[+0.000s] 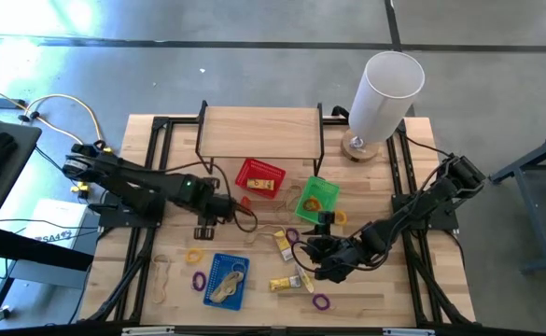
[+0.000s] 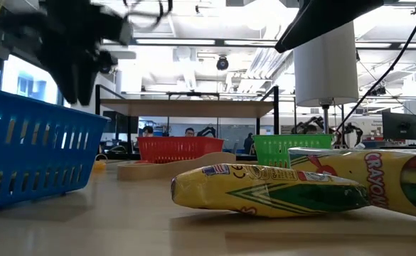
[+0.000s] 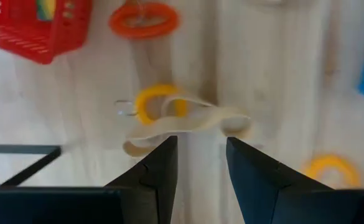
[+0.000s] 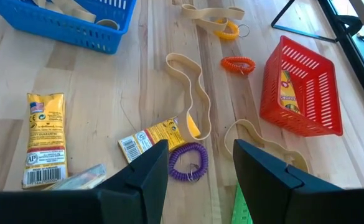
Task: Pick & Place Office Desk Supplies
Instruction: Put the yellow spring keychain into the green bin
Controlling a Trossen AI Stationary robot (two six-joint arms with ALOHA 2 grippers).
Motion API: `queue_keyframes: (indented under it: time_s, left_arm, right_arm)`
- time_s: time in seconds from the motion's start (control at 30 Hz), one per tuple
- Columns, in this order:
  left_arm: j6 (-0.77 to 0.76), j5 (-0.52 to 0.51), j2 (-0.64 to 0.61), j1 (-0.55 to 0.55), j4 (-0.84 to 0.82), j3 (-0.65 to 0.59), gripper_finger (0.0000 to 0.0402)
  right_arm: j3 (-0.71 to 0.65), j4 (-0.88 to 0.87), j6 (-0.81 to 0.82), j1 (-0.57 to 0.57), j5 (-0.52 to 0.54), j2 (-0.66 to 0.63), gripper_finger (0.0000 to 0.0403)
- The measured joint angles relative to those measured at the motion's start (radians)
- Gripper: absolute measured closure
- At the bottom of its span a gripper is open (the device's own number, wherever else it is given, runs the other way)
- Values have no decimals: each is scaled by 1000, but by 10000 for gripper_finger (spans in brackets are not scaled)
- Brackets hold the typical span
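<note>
The supplies lie loose on the wooden table (image 1: 366, 308). My left gripper (image 3: 200, 155) hangs open, pointing down, just above a yellow loop (image 3: 160, 102) crossed by a pale tan band (image 3: 188, 124); an orange loop (image 3: 144, 20) lies beyond. In the high view the left gripper (image 1: 221, 217) is left of centre. My right gripper (image 4: 197, 171) stands open, slanting down over a purple loop (image 4: 188, 162) and a yellow crayon pack (image 4: 157, 135); in the high view it (image 1: 317, 257) is right of centre. Neither holds anything.
A red basket (image 1: 259, 177), a green basket (image 1: 316, 196) and a blue basket (image 1: 226, 280) stand mid-table. A wooden shelf on a black frame (image 1: 259, 131) and a tall white cylinder (image 1: 385, 93) stand at the far side. More crayon packs (image 4: 45, 140) and tan bands (image 4: 191, 87) lie about.
</note>
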Motion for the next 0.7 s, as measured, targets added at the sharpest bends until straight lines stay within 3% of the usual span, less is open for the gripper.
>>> queue_keyframes:
  time_s: [0.3, 0.53, 0.7]
  left_arm:
    - [-13, -2, 0, 82, 70, -152, 273]
    - [-106, 251, -6, 3, 7, -156, 273]
    - [-243, 326, -6, -106, 13, -156, 273]
  right_arm:
    - [0, -10, 22, 0, 0, 0, 235]
    - [0, -11, 22, -12, 1, 0, 235]
    - [0, -11, 22, -19, 2, 0, 235]
